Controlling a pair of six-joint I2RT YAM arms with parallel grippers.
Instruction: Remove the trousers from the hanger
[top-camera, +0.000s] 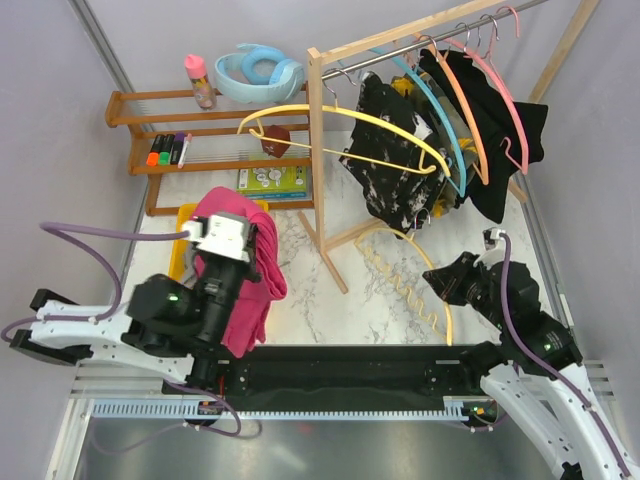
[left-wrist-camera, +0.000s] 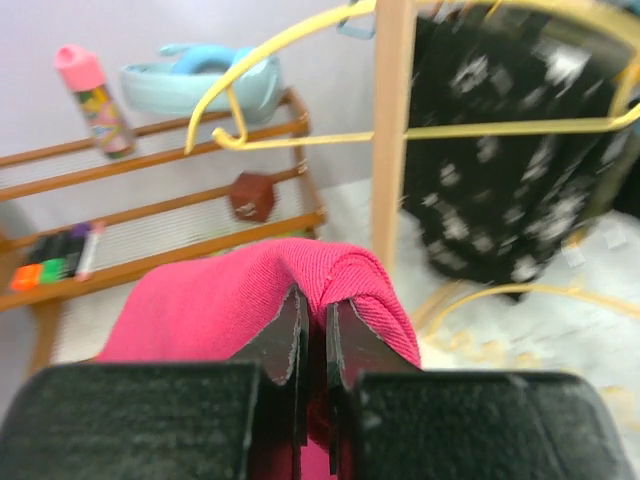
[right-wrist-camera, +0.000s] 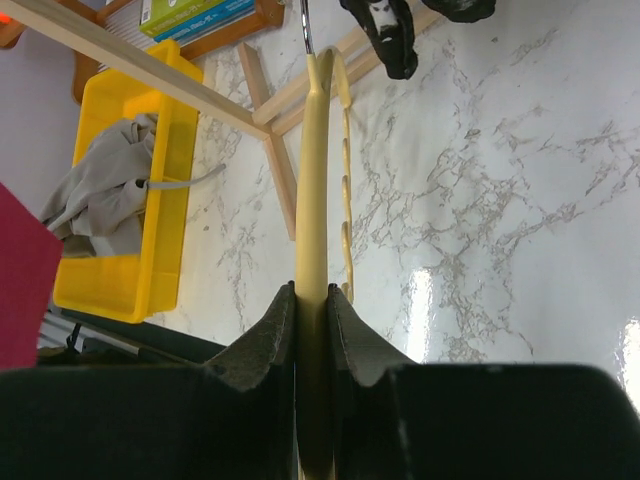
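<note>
**Top view.** My left gripper (top-camera: 232, 232) is raised over the left side of the table. The magenta trousers (top-camera: 250, 295) are draped over it and hang down, well apart from the rack (top-camera: 322, 150). Its fingers are hidden under the wrist camera in this view. My right gripper (top-camera: 443, 283) is on a pale hanger (top-camera: 410, 243), low and to the right of the rack. The speckled trousers (top-camera: 395, 170) hang on the rack.

**Left wrist.** The left gripper (left-wrist-camera: 313, 300) has its fingers together, pinching a fold of the magenta trousers (left-wrist-camera: 230, 300). The speckled trousers (left-wrist-camera: 500, 170) are beyond the rack post (left-wrist-camera: 392, 120).

**Right wrist.** The right gripper (right-wrist-camera: 312, 300) has its fingers clamped on the edge of the hanger (right-wrist-camera: 315, 180). The grey trousers (right-wrist-camera: 100, 185) lie in the bin (right-wrist-camera: 165, 240) at the left.
</note>
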